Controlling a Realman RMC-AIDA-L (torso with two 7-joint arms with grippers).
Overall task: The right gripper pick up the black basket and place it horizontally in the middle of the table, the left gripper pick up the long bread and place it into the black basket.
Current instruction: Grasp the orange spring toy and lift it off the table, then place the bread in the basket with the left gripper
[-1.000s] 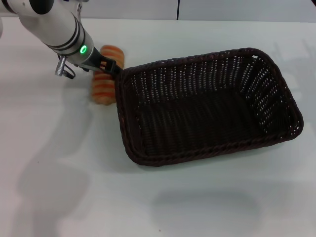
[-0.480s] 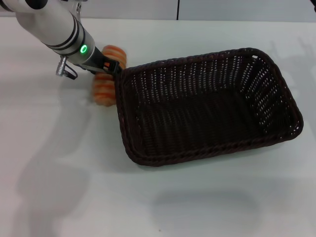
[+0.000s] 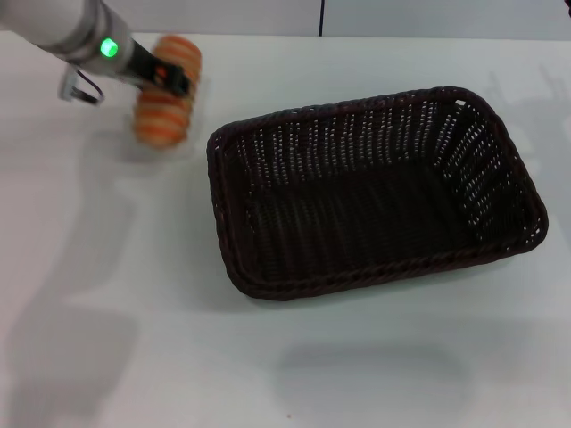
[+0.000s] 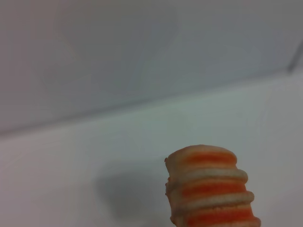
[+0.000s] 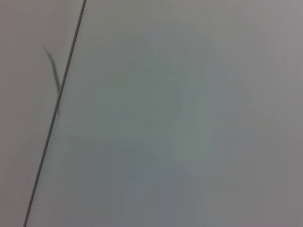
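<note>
Plain pale grey surface [image 5: 189, 123], thin dark line [image 5: 54, 113] slanting across one side, short dark mark beside it

The long bread [image 3: 164, 105] is orange-tan with lighter crosswise stripes. The black basket [image 3: 375, 192] is dark brown-black open-weave wicker. The counter [image 3: 285, 366] is plain white. The left gripper [image 3: 171, 78] is black, behind it a green ring [image 3: 108, 47].
</note>
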